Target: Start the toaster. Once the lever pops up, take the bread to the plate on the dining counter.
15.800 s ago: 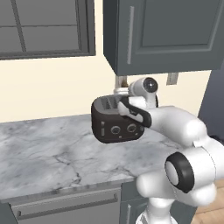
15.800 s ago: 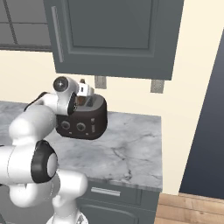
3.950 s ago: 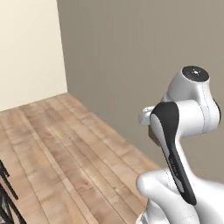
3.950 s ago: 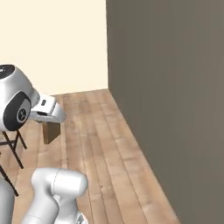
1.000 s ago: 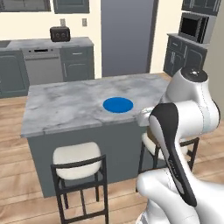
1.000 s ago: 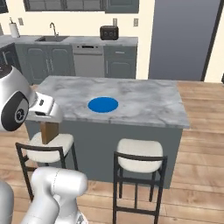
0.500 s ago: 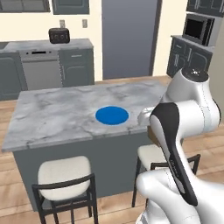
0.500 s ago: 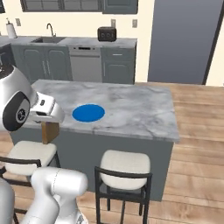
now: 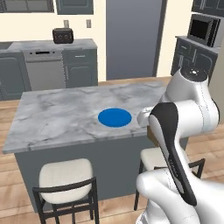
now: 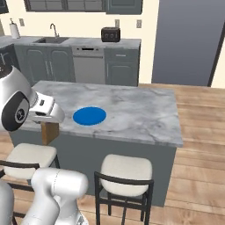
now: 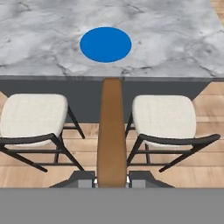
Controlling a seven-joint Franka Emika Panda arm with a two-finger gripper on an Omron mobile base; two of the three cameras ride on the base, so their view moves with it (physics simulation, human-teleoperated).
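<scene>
The bread (image 11: 111,131) is in the grip, a thin tan-brown slice seen edge-on in the hand view, running straight up from between the two dark tips, and the gripper (image 11: 112,179) has its jaws pinched narrow on the slice's near end. In the right base view the same slice (image 10: 49,132) hangs below the white hand at the near left side of the island, off the marble, out over the stools.

Straight ahead of the slice lies the plate (image 11: 105,44), a bright blue disc flat on the dining counter (image 11: 175,43), a little in from the near edge and bare on top. Bread and plate are apart, with the counter's near edge between them. Two white-cushioned stools (image 11: 33,116) sit tucked against the near side, one to each side of the slice.

Far back against the wall, the toaster (image 9: 62,35) stands on the kitchen counter, well apart from all this; its lever is too small to make out.

Progress, as I judge it: toasting and pickup done, carry nearly done. Left to do: reach forward over the marble, bring the slice above the blue disc, lower it and let go.
</scene>
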